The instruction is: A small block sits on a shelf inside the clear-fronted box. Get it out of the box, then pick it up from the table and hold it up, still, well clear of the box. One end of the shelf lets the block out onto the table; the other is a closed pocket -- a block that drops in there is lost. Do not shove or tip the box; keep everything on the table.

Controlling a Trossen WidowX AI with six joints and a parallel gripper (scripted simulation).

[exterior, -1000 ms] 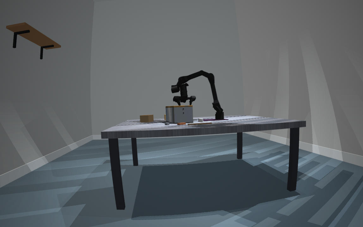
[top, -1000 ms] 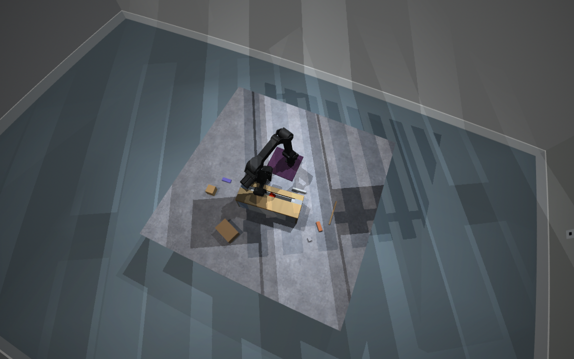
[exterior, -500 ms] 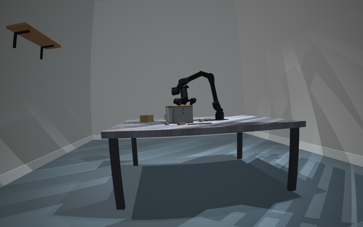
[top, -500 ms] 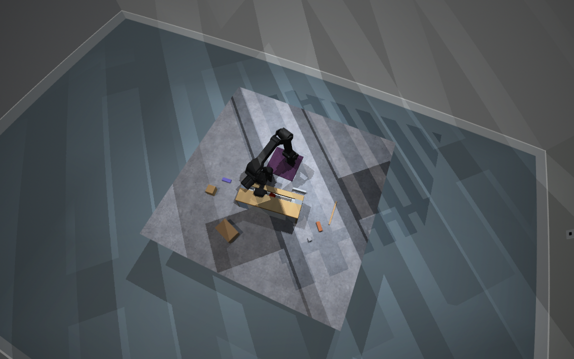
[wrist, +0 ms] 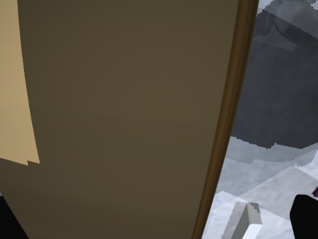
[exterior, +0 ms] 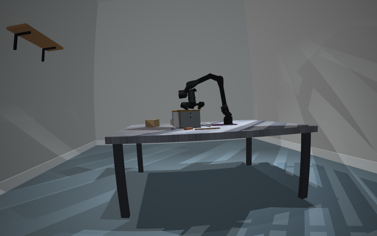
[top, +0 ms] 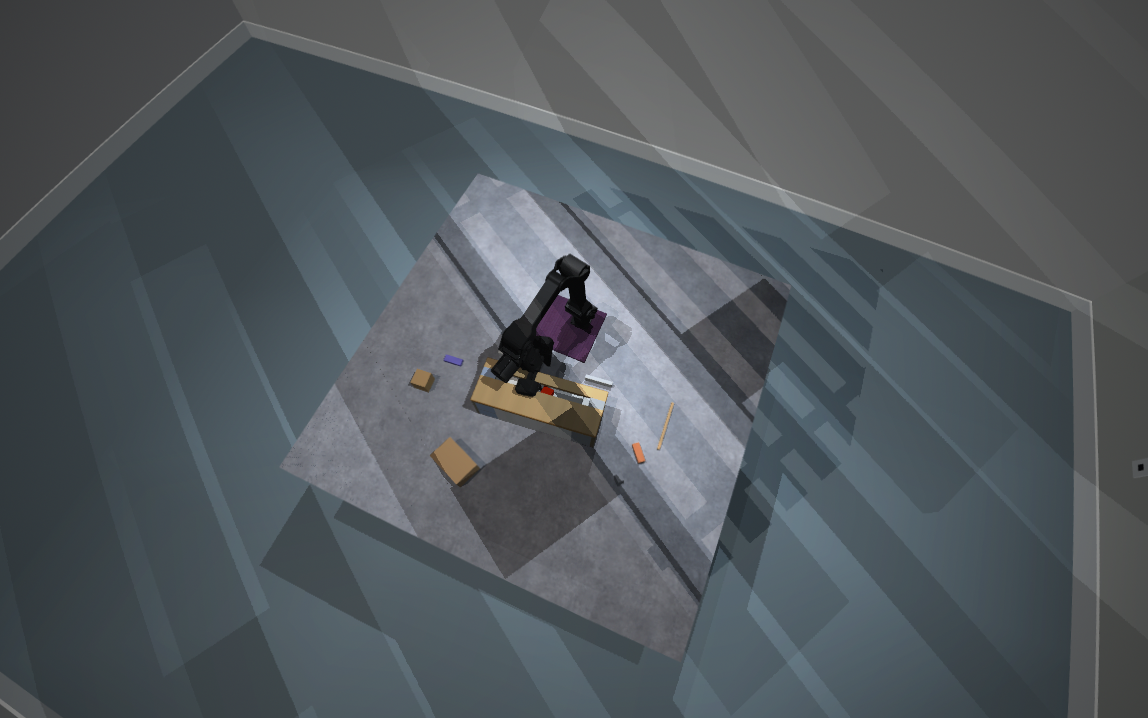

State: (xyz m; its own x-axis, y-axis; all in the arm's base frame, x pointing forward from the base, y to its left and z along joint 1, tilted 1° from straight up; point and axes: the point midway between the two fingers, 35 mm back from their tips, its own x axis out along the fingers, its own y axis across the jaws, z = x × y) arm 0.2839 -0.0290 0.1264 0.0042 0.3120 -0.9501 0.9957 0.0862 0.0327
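Observation:
The box stands upright on the table, with a long slot in its wooden top. The red block shows through the slot beside my gripper; it is not visible in the wrist view. My gripper is open and empty, pointing down at the box top. Its fingers straddle the top strip on the robot's side: one appears to reach into the slot, the other is outside the box wall. Both fingertips are partly hidden. Whether a finger touches the block cannot be seen.
A white bar lies beside the box on the robot's side. An orange block and a thin stick lie beyond one end. A blue block and two brown boxes are nearer the other end.

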